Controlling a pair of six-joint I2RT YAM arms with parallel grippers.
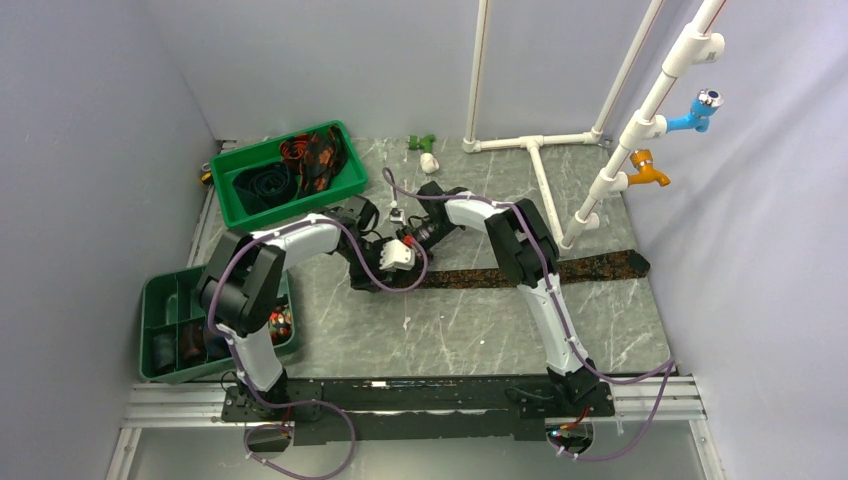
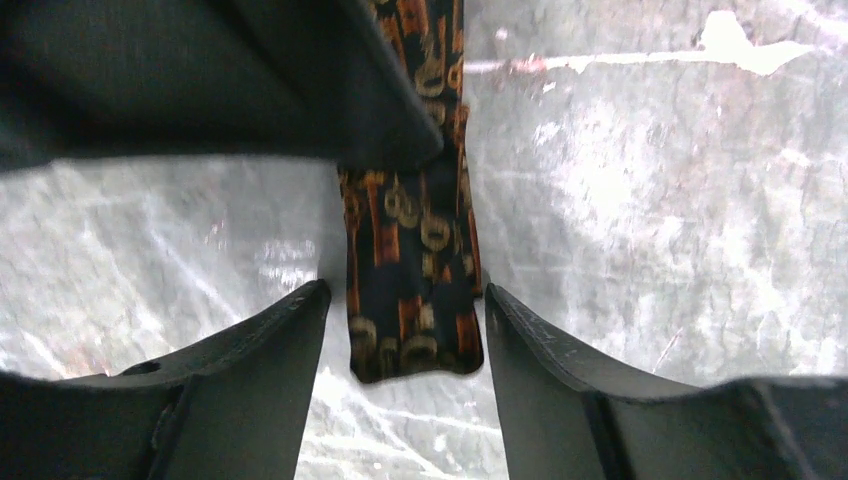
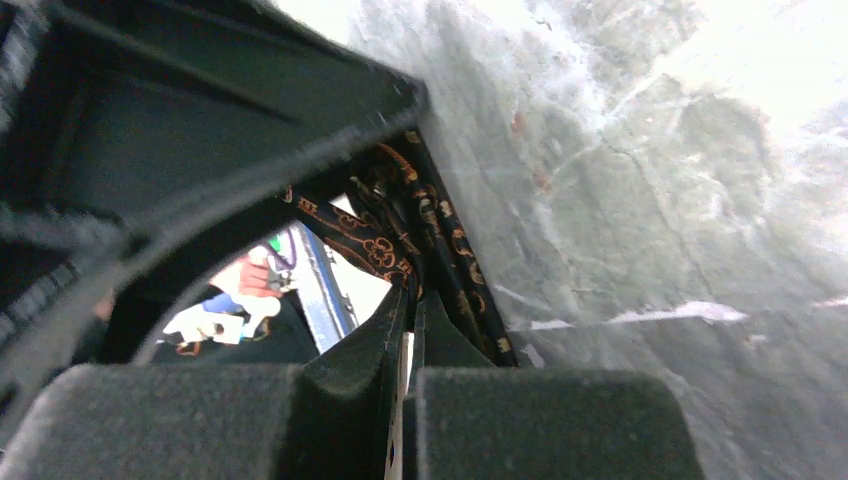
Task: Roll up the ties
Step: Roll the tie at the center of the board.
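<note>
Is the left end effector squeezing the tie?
No, the left end effector is open, and the tie lies between its spread fingers.

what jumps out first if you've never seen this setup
A long dark tie speckled with orange lies stretched across the right half of the table. At its left end the left gripper stands open astride the tip, while the right gripper pinches the cloth. At the back left a green tray holds a heap of more ties.
</note>
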